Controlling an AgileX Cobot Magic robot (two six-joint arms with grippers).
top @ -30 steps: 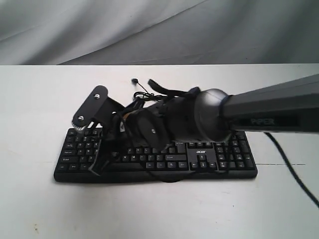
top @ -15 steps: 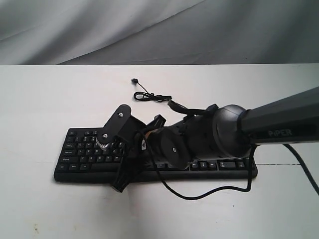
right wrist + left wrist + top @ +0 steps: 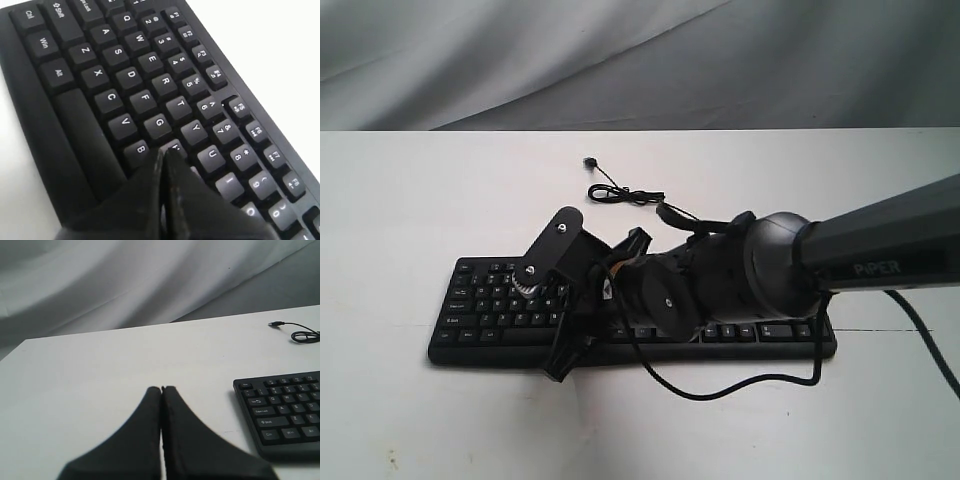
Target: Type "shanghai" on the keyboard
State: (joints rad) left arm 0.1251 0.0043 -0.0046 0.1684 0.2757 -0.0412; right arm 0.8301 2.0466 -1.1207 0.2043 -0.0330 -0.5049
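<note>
The black keyboard lies across the white table, and my right arm hides its middle. My right gripper reaches across to the left half of the keys with its fingers pressed together, holding nothing. In the right wrist view the keyboard fills the picture, and the right gripper points at the H key, between B and U. My left gripper is shut and empty over bare table, beside the left end of the keyboard. It does not show in the exterior view.
The keyboard's thin black cable lies coiled on the table behind it, its plug end loose; the left wrist view shows the cable too. A black cable from my right arm loops in front of the keyboard. Grey cloth hangs behind the table.
My right gripper has moved from the keyboard's far-left keys rightward toward the H key and nearer the front edge. Over the last half second it has barely shifted.
</note>
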